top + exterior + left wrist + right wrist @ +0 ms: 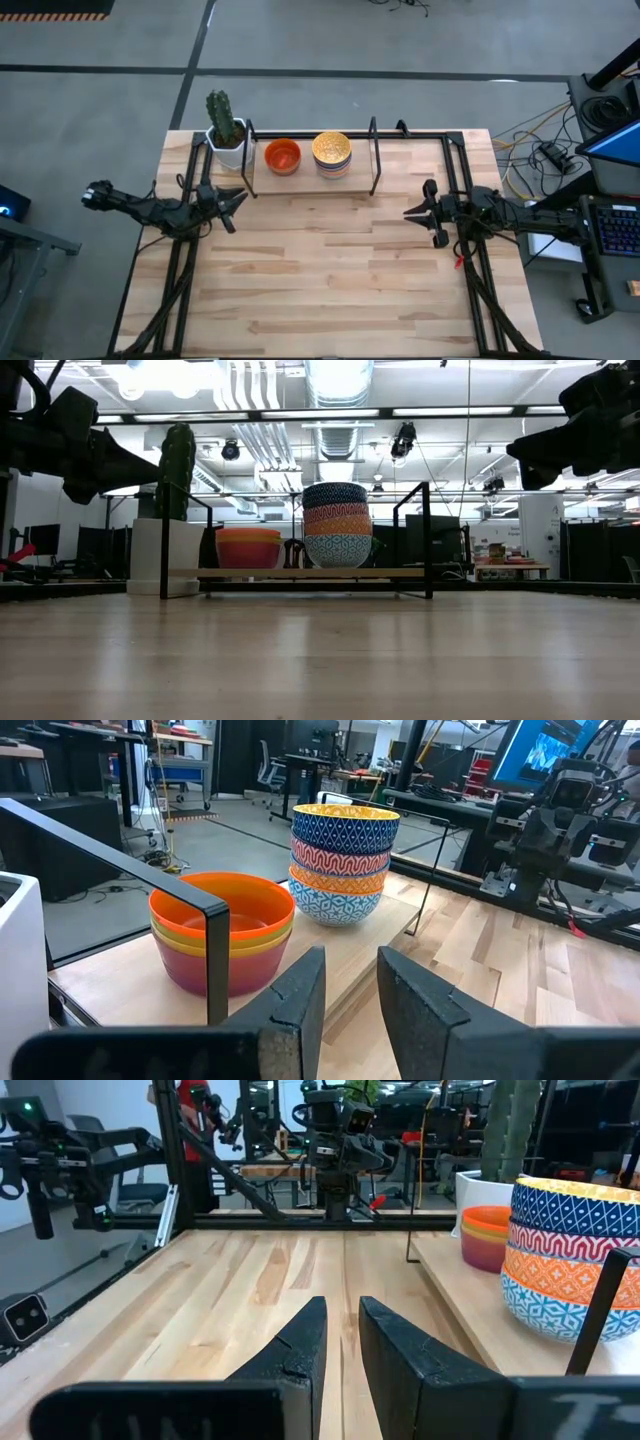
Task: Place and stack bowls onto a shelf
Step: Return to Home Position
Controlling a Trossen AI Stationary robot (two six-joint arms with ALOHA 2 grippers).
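- Judged as the return to rest, with every bowl in view already on the shelf (300, 181): draw each arm back and away from the shelf, slowly, with no sweep toward its black rails.
- Lift before turning, so as not to clip the uprights or the cactus pot (228, 142) just beside the shelf's end.
- On the shelf board: a stack of plain bowls (222, 920), orange on top, and just beside it a taller stack of patterned bowls (342, 855). Leave both untouched; probably easy to topple, the tall one above all.
- Left gripper (240, 197): in front of the shelf's cactus end, apart from it, raised above the tabletop (330, 280), pointing across the shelf's front. Fingers (300, 1000) a little apart, grasping nothing.
- Right gripper (410, 211): in front of the shelf's other end, well apart from the bowls, raised too. Fingers (300, 1345) parted by a narrow gap, empty.
- Both forearms stretched nearly level, grippers facing each other along the front of the shelf.
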